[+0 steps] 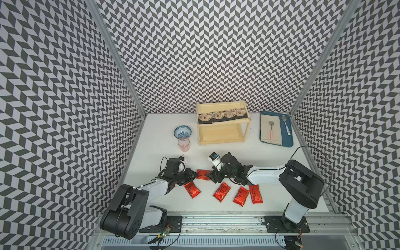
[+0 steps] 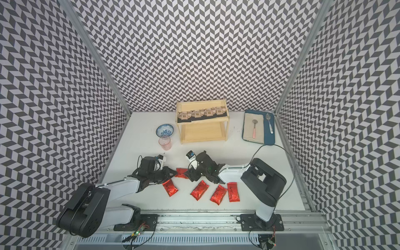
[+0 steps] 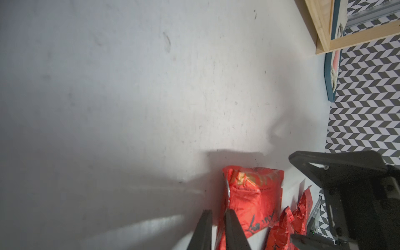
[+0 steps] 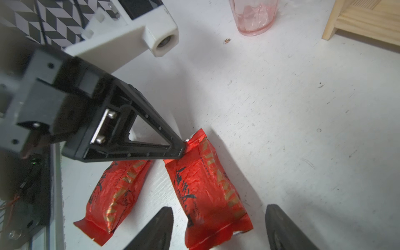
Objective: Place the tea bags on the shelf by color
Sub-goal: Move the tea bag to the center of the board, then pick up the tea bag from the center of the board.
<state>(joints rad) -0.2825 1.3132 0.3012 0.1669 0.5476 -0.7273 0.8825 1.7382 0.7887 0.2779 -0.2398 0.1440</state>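
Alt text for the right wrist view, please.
The left gripper pinches the end seam of a red tea bag, while the open right gripper straddles its other end. A second red tea bag lies beside it; a pink glass and a corner of the shelf stand beyond.

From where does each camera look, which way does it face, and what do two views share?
Top views: high above the robot's side, looking down and forward over the table to the shelf; left arm and right arm show whole.
Left wrist: low on the left arm, looking across the table; left end effector pinches a red pouch; right end effector shows too.
Right wrist: on the right arm, looking down; open right end effector straddles that pouch.
Shared: both wrist views show this pouch and a shelf corner.
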